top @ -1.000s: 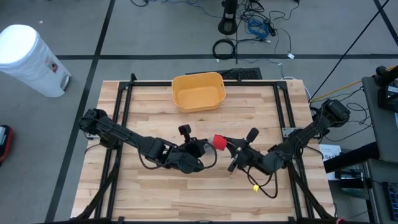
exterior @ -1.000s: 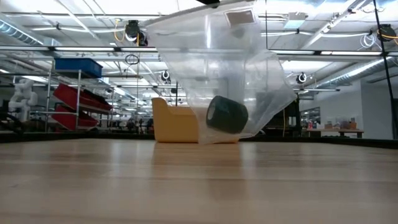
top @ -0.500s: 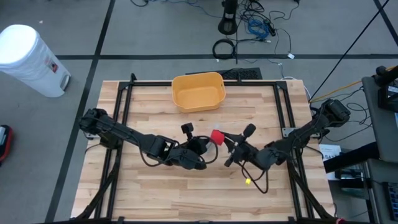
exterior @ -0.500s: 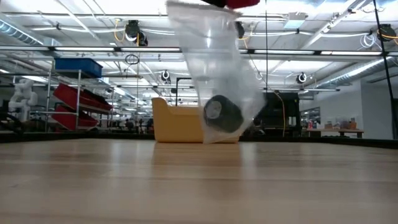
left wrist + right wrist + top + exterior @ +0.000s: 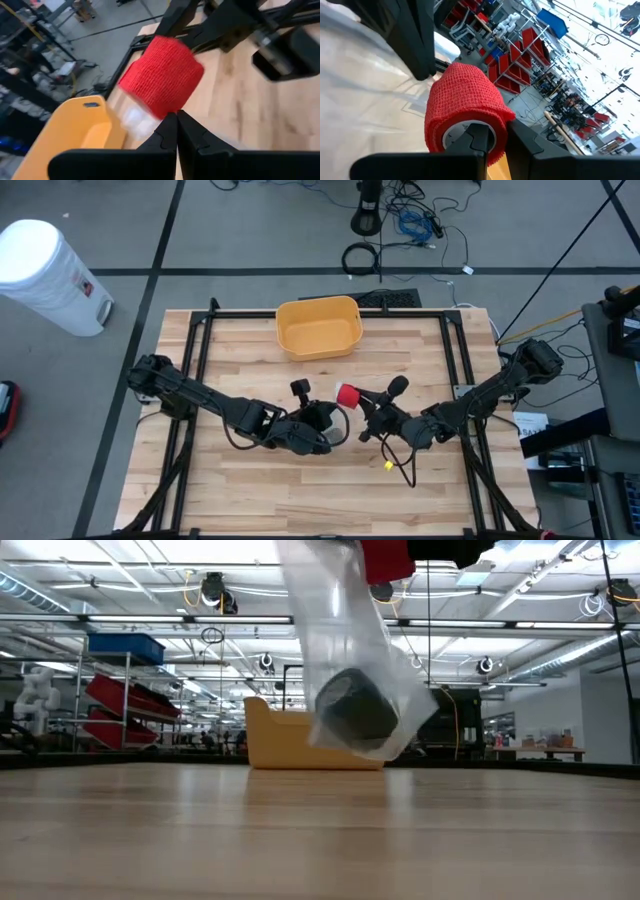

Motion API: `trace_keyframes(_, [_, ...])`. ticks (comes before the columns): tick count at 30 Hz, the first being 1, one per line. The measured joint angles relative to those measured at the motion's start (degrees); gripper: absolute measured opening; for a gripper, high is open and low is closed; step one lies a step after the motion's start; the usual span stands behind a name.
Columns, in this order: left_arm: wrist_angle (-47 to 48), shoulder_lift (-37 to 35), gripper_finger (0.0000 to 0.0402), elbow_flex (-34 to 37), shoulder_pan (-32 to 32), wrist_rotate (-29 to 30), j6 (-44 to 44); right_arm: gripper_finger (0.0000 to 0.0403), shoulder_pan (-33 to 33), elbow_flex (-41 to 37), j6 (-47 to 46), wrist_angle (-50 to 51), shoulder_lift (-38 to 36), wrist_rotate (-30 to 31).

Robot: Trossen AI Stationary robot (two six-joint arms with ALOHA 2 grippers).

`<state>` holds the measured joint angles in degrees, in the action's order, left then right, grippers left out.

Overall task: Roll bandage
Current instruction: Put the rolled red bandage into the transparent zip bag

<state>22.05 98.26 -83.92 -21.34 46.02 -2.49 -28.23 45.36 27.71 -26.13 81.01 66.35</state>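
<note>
The red bandage roll is suspended above the tabletop, in front of the yellow bin. The right gripper fingers clamp its rim for feeding. The left gripper fingers are closed on the clear bag, keeping the dark roll inside aloft.

Wooden slat table, yellow bin resting at its far edge
</note>
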Motion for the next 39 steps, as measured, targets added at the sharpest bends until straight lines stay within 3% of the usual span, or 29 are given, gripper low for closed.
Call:
trace_keyframes(8, [5.32,0.00,0.0000,0.00,0.38,2.57,-3.10,0.0034,-3.73,0.00,2.29,-1.12,0.00,0.57])
trace_keyframes(12, [5.26,-0.02,0.0000,0.00,0.42,3.08,-3.20,0.0034,-5.44,0.00,3.07,-2.49,0.00,-2.35])
trace_keyframes(18, [2.94,-0.06,0.0000,0.00,0.30,2.25,-3.16,0.0034,-5.59,0.00,3.52,-2.91,0.02,-2.15])
trace_keyframes(27, [2.41,-0.07,0.0000,0.00,0.48,0.51,-3.16,0.0034,-5.12,0.00,9.42,-12.59,0.02,-3.08])
trace_keyframes(39, [0.20,-0.07,0.0000,0.02,-0.15,-0.86,-1.23,0.0034,-1.47,0.13,0.00,-2.53,-0.09,-3.46])
